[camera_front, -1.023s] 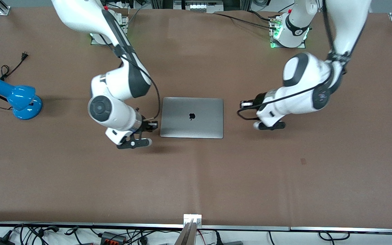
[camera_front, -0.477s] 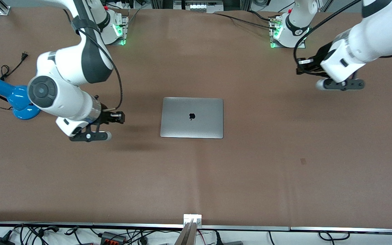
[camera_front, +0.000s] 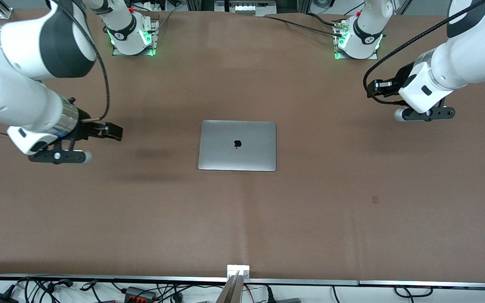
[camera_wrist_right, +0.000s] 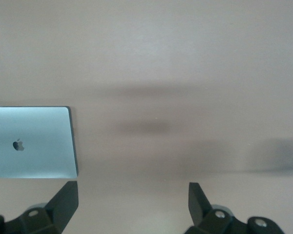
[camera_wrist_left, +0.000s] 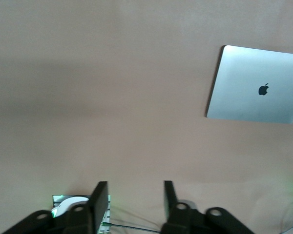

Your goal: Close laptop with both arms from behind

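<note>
Laptop (camera_front: 237,145) was already flat shut mid-table, logo up, so I'd judge the job done. Left gripper (camera_wrist_left: 132,202) and right gripper (camera_wrist_right: 133,202) both hung spread and empty, well apart from it over bare table (camera_front: 242,219). Best move: retreat high, don't clip the lid.

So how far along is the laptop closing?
Done: the slim grey metal laptop lies shut flat, logo up. In hand: nothing; the left claw and right claw hang open over bare table at either end. Nothing looks left.
</note>
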